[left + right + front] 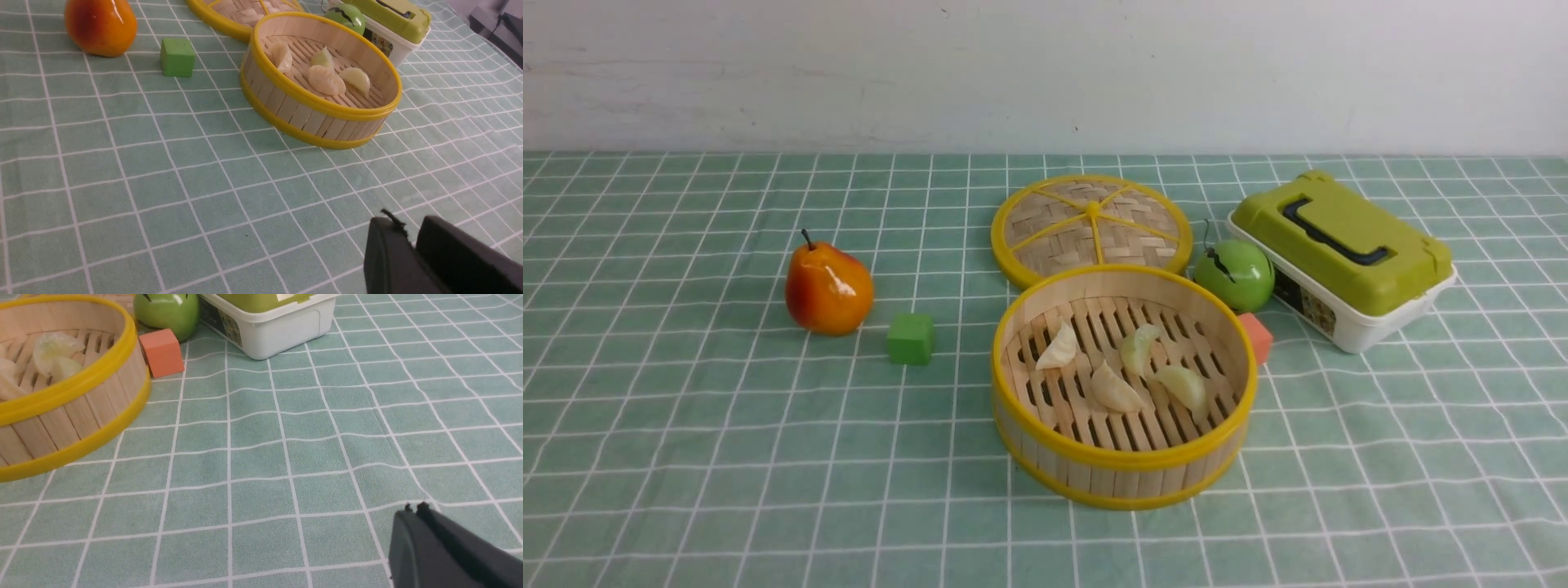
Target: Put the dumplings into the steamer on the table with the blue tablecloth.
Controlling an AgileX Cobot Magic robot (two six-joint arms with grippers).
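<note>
The steamer (1123,457) stands on the table with the blue tablecloth (727,449), a little right of centre. Several dumplings lie on its slatted floor, among them one at the left (1059,347), one in the middle (1115,388) and one at the right (1183,384). Neither arm shows in the front view. In the left wrist view my left gripper (410,232) is slightly open and empty over bare cloth, well short of the steamer (310,102). In the right wrist view my right gripper (412,510) is shut and empty, off to the side of the steamer (69,392).
The woven lid (1092,224) lies flat behind the steamer. A green apple (1233,273), an orange cube (1258,336) and a green-lidded white box (1343,253) are at its right. A pear (827,287) and a green cube (911,338) are at its left.
</note>
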